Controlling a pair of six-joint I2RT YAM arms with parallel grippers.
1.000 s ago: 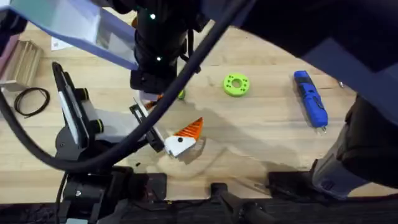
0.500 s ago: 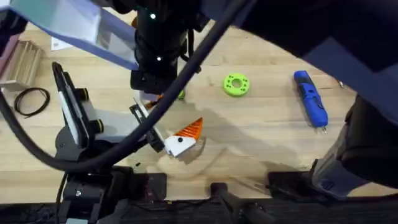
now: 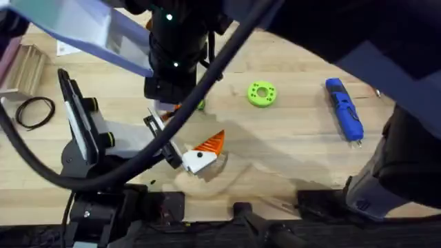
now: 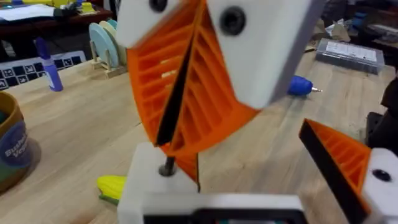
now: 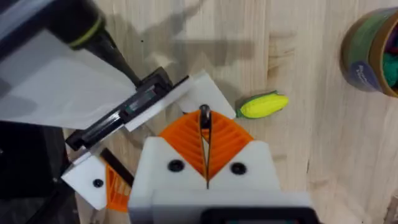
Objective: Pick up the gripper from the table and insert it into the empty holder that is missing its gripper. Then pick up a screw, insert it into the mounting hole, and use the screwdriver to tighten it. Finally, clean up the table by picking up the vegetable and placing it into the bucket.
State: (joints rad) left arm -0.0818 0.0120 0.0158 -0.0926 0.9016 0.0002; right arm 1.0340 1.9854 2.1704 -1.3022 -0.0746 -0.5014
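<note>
My right gripper (image 5: 204, 127) is shut on a thin dark screw (image 5: 204, 116), pointing it down at the white holder (image 4: 155, 186) on the left arm's jaw. The screw's tip (image 4: 167, 167) touches the holder's top. A bit of orange finger (image 4: 186, 168) sits against that holder; how deep it is seated I cannot tell. My left gripper (image 4: 249, 160) is open, its other orange finger (image 4: 336, 158) well apart. The yellow vegetable (image 5: 263, 104) lies on the table just beside them. Farther off stands the bucket (image 5: 373, 50). The blue screwdriver (image 3: 344, 109) lies at the far right.
A green holed disc (image 3: 262, 93) lies between the grippers and the screwdriver. A coiled black cable (image 3: 34, 110) and a wooden rack (image 3: 24, 65) are at the left edge. The right arm and its cable cross over the table's middle.
</note>
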